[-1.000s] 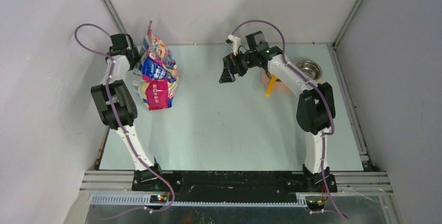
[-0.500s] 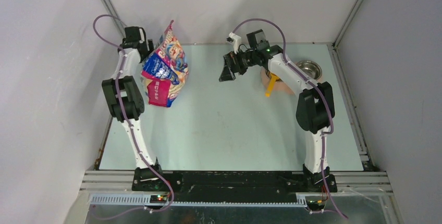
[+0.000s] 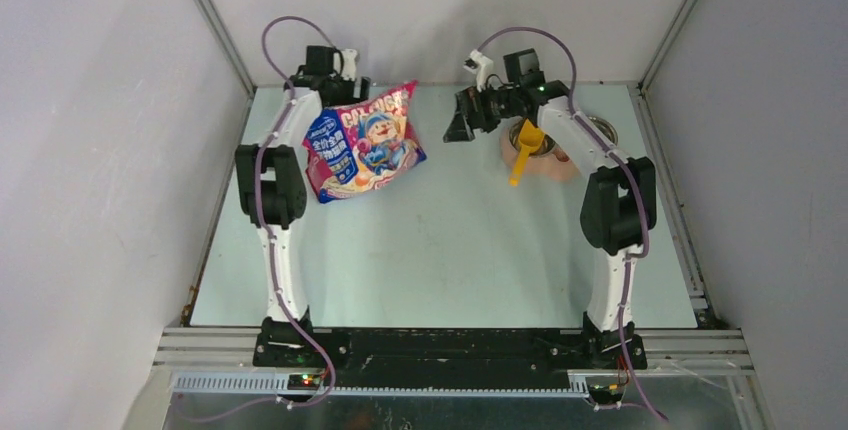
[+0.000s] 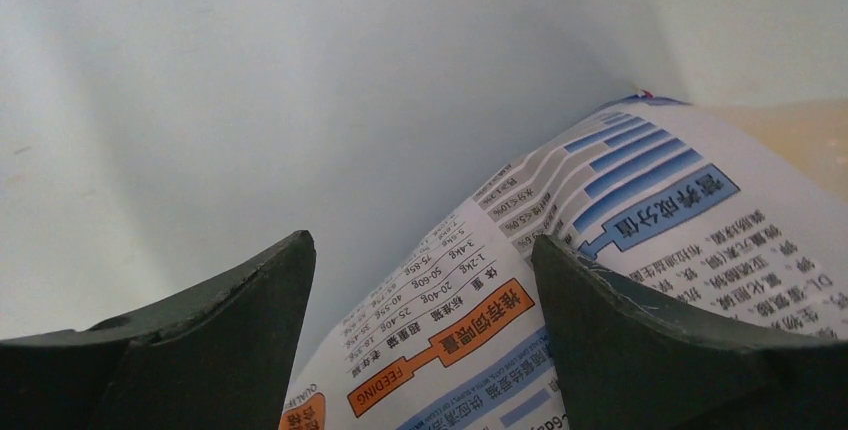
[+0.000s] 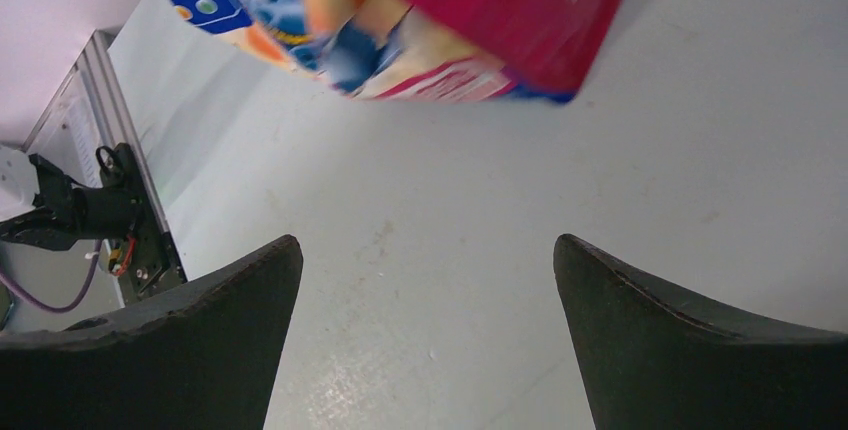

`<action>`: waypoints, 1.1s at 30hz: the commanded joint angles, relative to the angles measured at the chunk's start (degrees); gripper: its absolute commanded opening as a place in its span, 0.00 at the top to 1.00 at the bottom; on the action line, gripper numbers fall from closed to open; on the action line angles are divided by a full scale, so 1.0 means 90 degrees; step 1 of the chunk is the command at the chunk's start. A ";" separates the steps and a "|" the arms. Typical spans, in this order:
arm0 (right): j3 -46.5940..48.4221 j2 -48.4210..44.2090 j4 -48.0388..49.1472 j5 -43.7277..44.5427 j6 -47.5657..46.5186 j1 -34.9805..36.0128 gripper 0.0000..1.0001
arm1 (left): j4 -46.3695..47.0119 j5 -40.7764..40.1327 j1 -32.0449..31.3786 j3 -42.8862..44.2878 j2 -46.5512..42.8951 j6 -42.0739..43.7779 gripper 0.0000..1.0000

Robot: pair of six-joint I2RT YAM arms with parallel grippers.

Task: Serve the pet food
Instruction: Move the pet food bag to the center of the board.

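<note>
- Standing over the far left of the table (image 3: 450,240), the left arm is pushing the bag (image 3: 365,145) over on the surface, its cartoon front turned upward.
- The left claw (image 4: 420,242) is spread wide, and it only pushes against the bag: the printed back panel fills the gap between the fingers and presses against the right-hand one.
- The bag rests on the table at a slant, top edge up by the claw and bottom corner lower and nearer the arm.
- The right claw (image 5: 428,243) is as wide open as it looks able to go and grips nothing; only bare table shows between its fingers.
- From that wrist the bag's lower edge lies ahead of the fingers, well apart from them.
- Beneath the right arm a yellow scoop (image 3: 522,155) lies across a pinkish dish (image 3: 540,168), handle pointing toward the near side.
- A metal bowl (image 3: 603,128) sits just right of that arm, mostly hidden by it.
- The pet food is in the bag by the left claw.
</note>
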 commanded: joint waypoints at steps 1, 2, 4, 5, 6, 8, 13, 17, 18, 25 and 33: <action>-0.0216 -0.0645 0.0061 0.0069 -0.0186 -0.0314 0.01 | -0.1684 0.1421 -0.0816 0.0097 0.0437 0.0364 0.12; -0.0260 -0.0673 0.0058 0.0078 -0.0204 -0.0382 0.01 | -0.1726 0.1469 -0.0920 0.0168 0.0453 0.0387 0.12; -0.0414 -0.0756 0.0051 0.0104 -0.0261 -0.0468 0.01 | -0.1846 0.1653 -0.1074 0.0215 0.0483 0.0484 0.12; -0.0530 -0.0835 0.0052 0.0111 -0.0283 -0.0495 0.01 | -0.1924 0.1774 -0.1182 0.0222 0.0485 0.0563 0.12; -0.0594 -0.0880 0.0063 0.0114 -0.0300 -0.0542 0.01 | -0.1948 0.1812 -0.1236 0.0214 0.0478 0.0599 0.12; -0.0797 -0.1093 0.0111 0.0151 -0.0361 -0.0571 0.01 | -0.1798 0.1834 -0.1300 0.0048 0.0319 0.0499 0.12; -0.1213 -0.1540 0.0142 0.0486 -0.0581 -0.0527 0.01 | -0.1393 0.1432 -0.1048 -0.0033 -0.0226 0.0122 0.08; -0.1373 -0.2050 0.0221 0.0781 -0.0739 -0.0394 0.00 | -0.1326 0.1339 -0.0464 0.0120 -0.1014 -0.0232 0.01; -0.1366 -0.2223 0.0192 0.0868 -0.0807 -0.0360 0.00 | -0.1376 0.1319 -0.0369 0.0123 -0.1339 -0.0244 0.00; -0.0492 -0.2837 -0.0645 0.1896 -0.1926 0.0506 0.00 | -0.2059 0.1198 0.0294 -0.0694 -0.3351 0.0191 0.00; 0.1108 -0.2579 -0.0934 0.3817 -0.3055 0.1792 0.01 | -0.1428 -0.0166 0.0339 -0.2749 -0.5741 0.0448 0.00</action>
